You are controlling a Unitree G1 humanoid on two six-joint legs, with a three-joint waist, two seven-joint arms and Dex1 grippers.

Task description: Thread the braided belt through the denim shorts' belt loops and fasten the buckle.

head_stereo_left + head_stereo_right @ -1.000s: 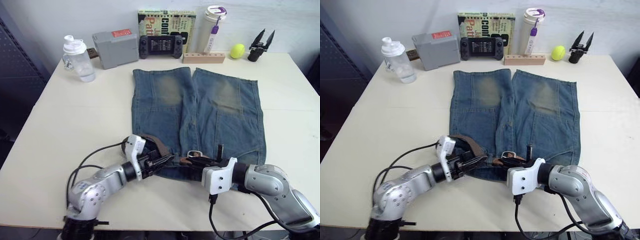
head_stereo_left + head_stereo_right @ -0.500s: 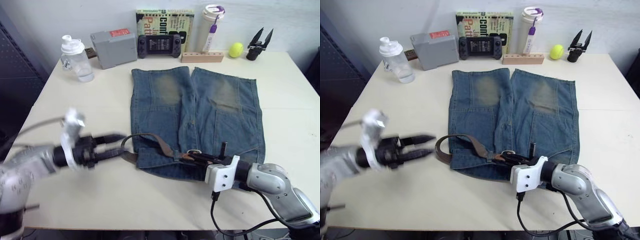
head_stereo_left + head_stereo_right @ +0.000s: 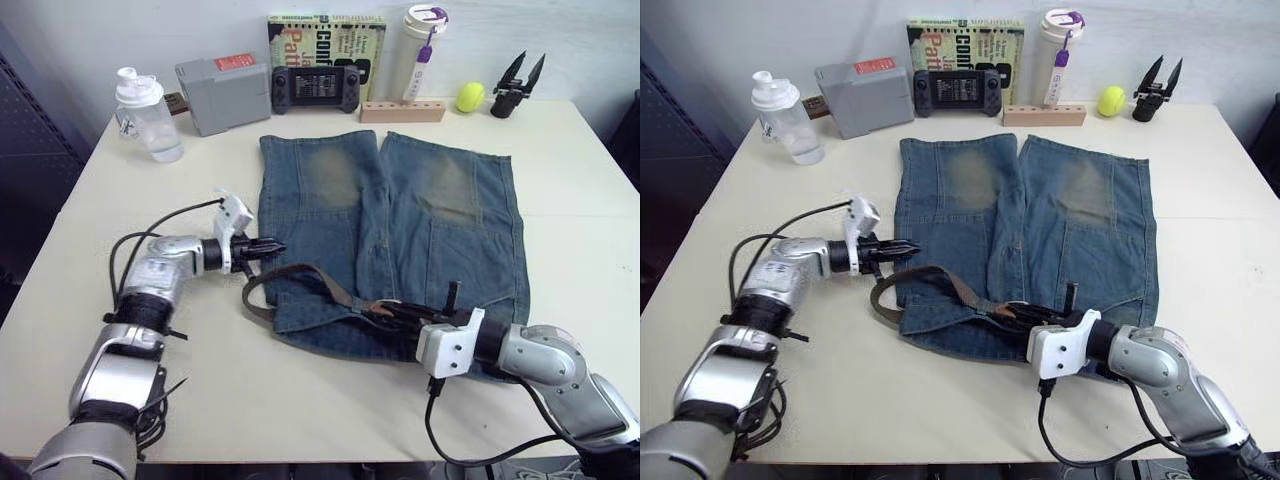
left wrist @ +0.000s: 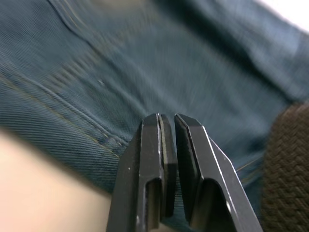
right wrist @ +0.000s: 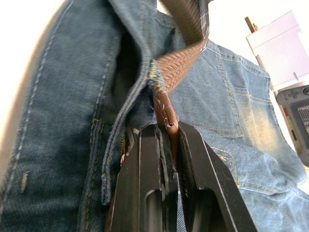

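Note:
The denim shorts (image 3: 400, 220) lie flat on the table, legs pointing away and the waistband nearest me. The braided belt (image 3: 300, 277) loops out past the shorts' left edge and runs along the waistband. My right gripper (image 3: 392, 310) is shut on the belt's reddish-brown leather end (image 5: 164, 108) at the middle of the waistband. The buckle is hidden around those fingers. My left gripper (image 3: 276, 245) is moving at the shorts' left edge, just above the belt's loop. Its jaws are together with nothing between them (image 4: 167, 118). I can make out one of the belt loops.
Along the far edge stand a shaker bottle (image 3: 145, 100), a grey box (image 3: 222, 92), a game controller (image 3: 314, 88), a book (image 3: 325, 35), a white tumbler (image 3: 420, 45), a wooden block (image 3: 403, 110), a yellow ball (image 3: 470, 97) and a black tool (image 3: 515, 88).
The left gripper let go of the belt near the waistband, swung out left and came back to the shorts' left edge, closing. The belt's loop now lies further left. The right gripper has kept its hold.

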